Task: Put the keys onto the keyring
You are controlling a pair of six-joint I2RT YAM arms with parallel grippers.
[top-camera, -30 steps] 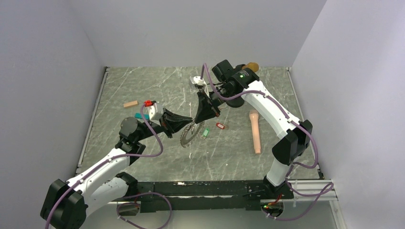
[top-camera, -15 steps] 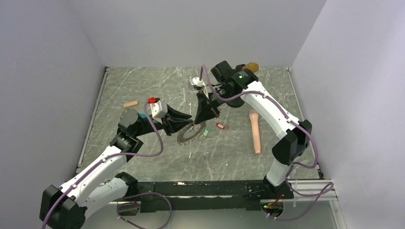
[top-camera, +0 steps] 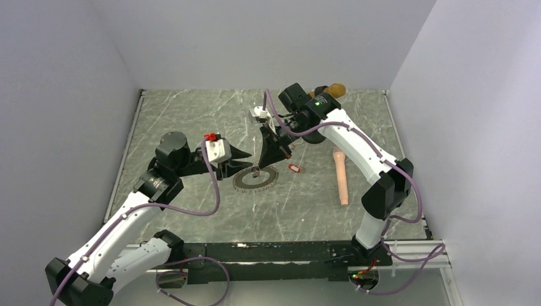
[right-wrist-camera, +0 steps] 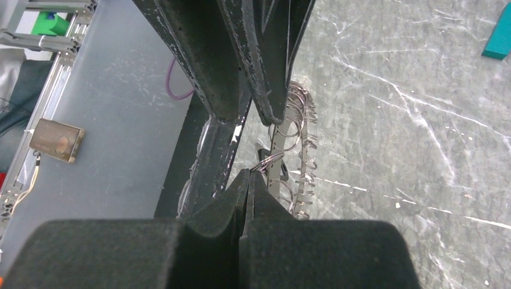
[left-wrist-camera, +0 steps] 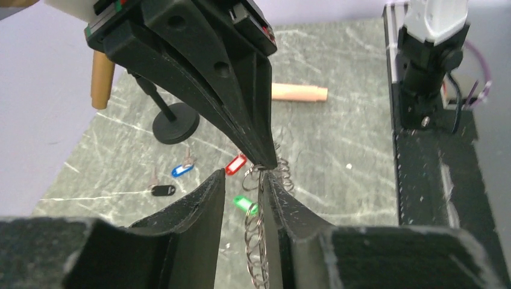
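The keyring [top-camera: 255, 179], a dark ring with a rim of wire loops, hangs from my right gripper above the marble table [top-camera: 191, 121]. My right gripper [top-camera: 260, 167] points mostly sideways at its far rim and is shut on one small wire loop; the wrist view shows its tips [right-wrist-camera: 248, 173] pinching it. My left gripper [top-camera: 250, 159] hovers just left of it, open. In the left wrist view the keyring [left-wrist-camera: 256, 241] runs along the inner face of the right finger [left-wrist-camera: 277, 198]. Red [left-wrist-camera: 236, 164], green [left-wrist-camera: 244, 205], blue [left-wrist-camera: 181, 170] and black [left-wrist-camera: 163, 190] tagged keys lie loose on the table. The red key [top-camera: 293, 167] is right of the ring.
A pink microphone [top-camera: 341, 175] lies right of the keys. A black stand base [left-wrist-camera: 175, 127] with a tan microphone [top-camera: 336, 90] stands at the back, under the right arm. A teal block [right-wrist-camera: 499, 36] lies on the table. Walls enclose three sides.
The keyring, held tilted up by my left gripper before, now hangs from my right gripper. The left gripper has opened and drawn back up and left. The right gripper stays shut at the ring's rim.
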